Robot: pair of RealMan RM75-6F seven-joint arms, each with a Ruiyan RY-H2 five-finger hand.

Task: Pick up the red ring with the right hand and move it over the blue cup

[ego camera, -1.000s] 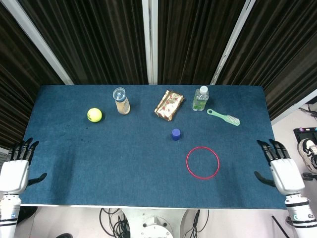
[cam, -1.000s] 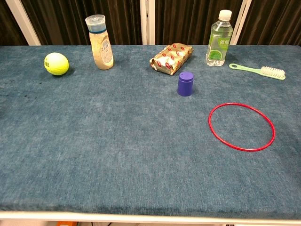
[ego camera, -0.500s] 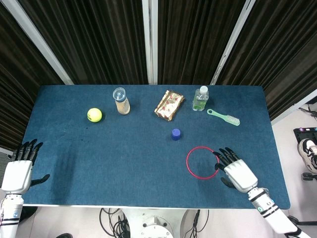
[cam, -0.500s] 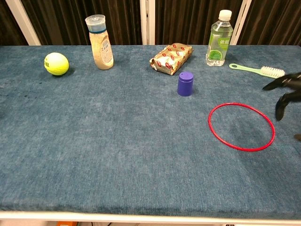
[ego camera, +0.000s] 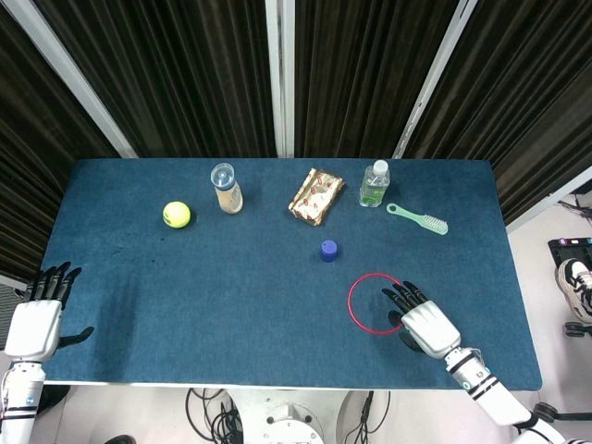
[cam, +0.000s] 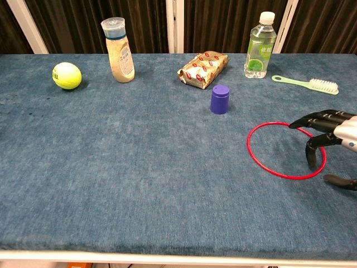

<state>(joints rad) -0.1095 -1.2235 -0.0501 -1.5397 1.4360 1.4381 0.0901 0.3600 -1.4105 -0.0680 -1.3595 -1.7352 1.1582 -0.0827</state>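
The red ring (ego camera: 363, 304) (cam: 268, 165) lies flat on the blue table, right of centre near the front. A small blue cup (ego camera: 328, 250) (cam: 220, 99) stands upside down just behind and left of it. My right hand (ego camera: 421, 316) (cam: 330, 134) hovers over the ring's right side, fingers spread and reaching over the rim, holding nothing. Whether the fingers touch the ring cannot be told. My left hand (ego camera: 39, 313) stays open off the table's front left corner, seen only in the head view.
Along the back stand a yellow-green ball (cam: 67, 75), a spice jar (cam: 117, 50), a foil snack pack (cam: 203, 68), a green-liquid bottle (cam: 259, 46) and a green brush (cam: 307, 84). The table's front edge (cam: 178, 254) runs close below the ring.
My right hand came in from beyond the table's right edge to the ring's right side and now reaches over its rim. The ring and the left hand have stayed put.
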